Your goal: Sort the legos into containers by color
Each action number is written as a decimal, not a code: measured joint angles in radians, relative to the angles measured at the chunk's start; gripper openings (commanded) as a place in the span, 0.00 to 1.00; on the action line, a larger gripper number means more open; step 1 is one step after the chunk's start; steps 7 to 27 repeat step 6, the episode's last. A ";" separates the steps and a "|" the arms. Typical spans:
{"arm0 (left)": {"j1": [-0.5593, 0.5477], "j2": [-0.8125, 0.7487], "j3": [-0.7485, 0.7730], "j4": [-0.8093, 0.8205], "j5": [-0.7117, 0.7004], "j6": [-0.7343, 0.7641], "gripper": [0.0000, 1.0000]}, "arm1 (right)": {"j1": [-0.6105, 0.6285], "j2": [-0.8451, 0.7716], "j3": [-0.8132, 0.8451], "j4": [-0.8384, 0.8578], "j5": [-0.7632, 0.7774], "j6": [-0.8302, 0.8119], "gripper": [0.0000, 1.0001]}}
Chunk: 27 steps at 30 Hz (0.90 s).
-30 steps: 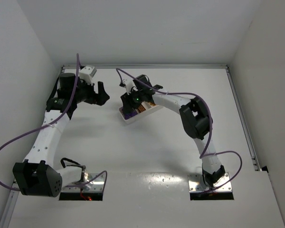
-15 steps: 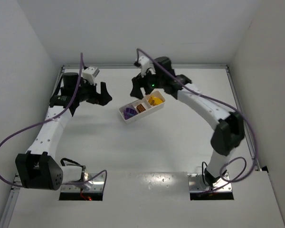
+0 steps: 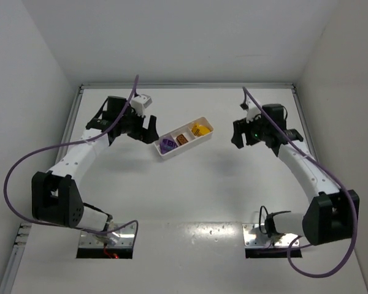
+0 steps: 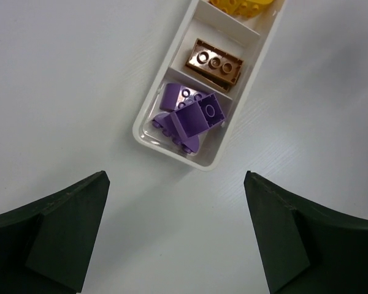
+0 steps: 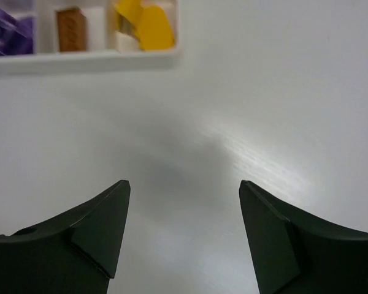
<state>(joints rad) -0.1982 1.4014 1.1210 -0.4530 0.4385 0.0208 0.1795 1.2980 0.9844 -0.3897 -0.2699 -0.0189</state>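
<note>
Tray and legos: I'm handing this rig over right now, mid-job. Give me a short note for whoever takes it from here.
Left end effector: open, empty, near the tray's purple end, not touching it.
Right end effector: open, empty, off to the tray's yellow side, well apart from it.
Tray: purple legos in one end compartment, brown lego in the middle, yellow legos in the other end.
Done: every lego in view sits in a compartment with its own colour.
Left: probably nothing, as no lego shows outside the tray. Check that, then park the arms.
</note>
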 measured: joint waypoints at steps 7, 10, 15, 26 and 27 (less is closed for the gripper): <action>-0.011 0.035 0.000 0.006 -0.050 0.002 0.99 | -0.177 -0.071 -0.117 0.000 -0.050 -0.003 0.73; -0.011 0.035 0.000 0.006 -0.050 0.002 0.99 | -0.177 -0.071 -0.117 0.000 -0.050 -0.003 0.73; -0.011 0.035 0.000 0.006 -0.050 0.002 0.99 | -0.177 -0.071 -0.117 0.000 -0.050 -0.003 0.73; -0.011 0.035 0.000 0.006 -0.050 0.002 0.99 | -0.177 -0.071 -0.117 0.000 -0.050 -0.003 0.73; -0.011 0.035 0.000 0.006 -0.050 0.002 0.99 | -0.177 -0.071 -0.117 0.000 -0.050 -0.003 0.73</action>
